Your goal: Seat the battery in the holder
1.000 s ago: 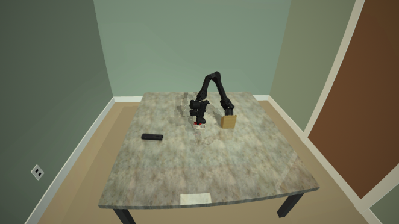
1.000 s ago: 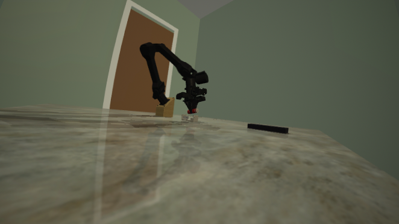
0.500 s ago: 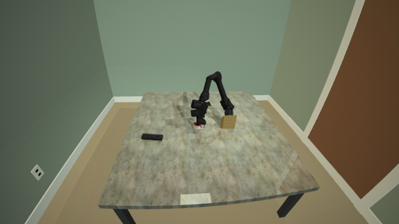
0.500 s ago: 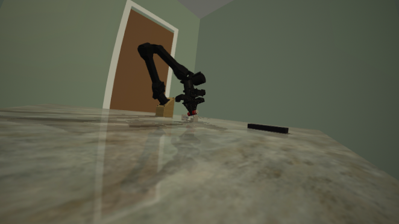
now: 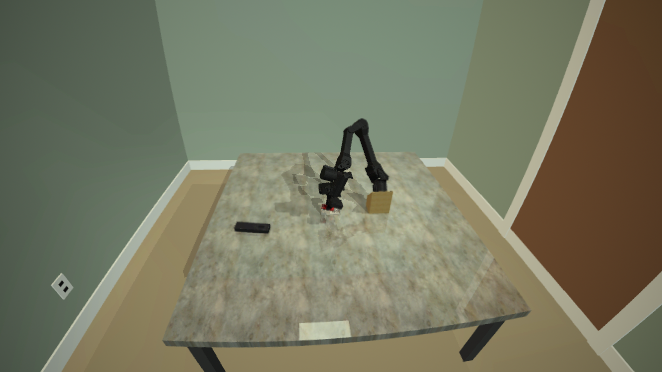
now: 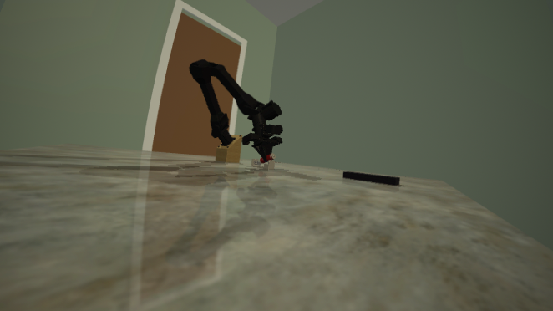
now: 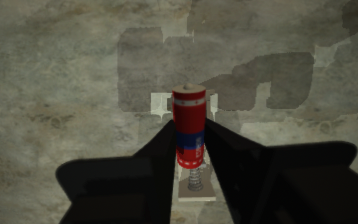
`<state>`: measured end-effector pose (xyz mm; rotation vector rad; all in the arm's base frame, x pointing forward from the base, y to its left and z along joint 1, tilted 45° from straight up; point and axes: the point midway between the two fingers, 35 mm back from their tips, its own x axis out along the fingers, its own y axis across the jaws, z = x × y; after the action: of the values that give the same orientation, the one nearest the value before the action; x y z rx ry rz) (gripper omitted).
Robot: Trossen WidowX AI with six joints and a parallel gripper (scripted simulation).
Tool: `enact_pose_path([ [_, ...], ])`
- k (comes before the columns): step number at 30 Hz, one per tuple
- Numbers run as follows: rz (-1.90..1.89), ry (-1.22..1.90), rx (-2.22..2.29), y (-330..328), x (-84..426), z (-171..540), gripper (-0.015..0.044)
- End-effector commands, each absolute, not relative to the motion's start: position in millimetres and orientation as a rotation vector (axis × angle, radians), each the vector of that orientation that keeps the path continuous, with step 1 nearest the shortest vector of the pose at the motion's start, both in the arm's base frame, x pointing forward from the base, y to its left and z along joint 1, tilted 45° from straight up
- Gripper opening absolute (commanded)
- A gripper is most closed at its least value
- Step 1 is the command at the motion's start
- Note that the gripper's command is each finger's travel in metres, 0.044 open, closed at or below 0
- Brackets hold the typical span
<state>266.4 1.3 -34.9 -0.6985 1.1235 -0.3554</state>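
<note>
Battery (image 5: 325,206) (image 6: 267,158) (image 7: 189,127) sits clamped between your gripper's fingers, near the centre of the wrist frame; its terminal end points to the top of that frame, its flat end toward the spring (image 7: 195,180) just below; you have it over the pale holder (image 5: 331,212) (image 6: 271,165) (image 7: 197,195), whether touching you cannot tell; in the exterior view it looks tilted, so it does not lie flat; a black bar (image 5: 252,227) (image 6: 371,178) lies left of centre in your top view, well apart from the holder.
</note>
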Motion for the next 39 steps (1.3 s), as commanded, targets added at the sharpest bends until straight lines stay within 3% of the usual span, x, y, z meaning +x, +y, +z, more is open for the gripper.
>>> enact_pose_path([
  [1, -0.343, 1.102, -0.705, -1.0, 264.2, -36.3, 0.008],
  [39, -0.291, 1.016, -0.716, -11.2, 244.2, -38.2, 0.008],
])
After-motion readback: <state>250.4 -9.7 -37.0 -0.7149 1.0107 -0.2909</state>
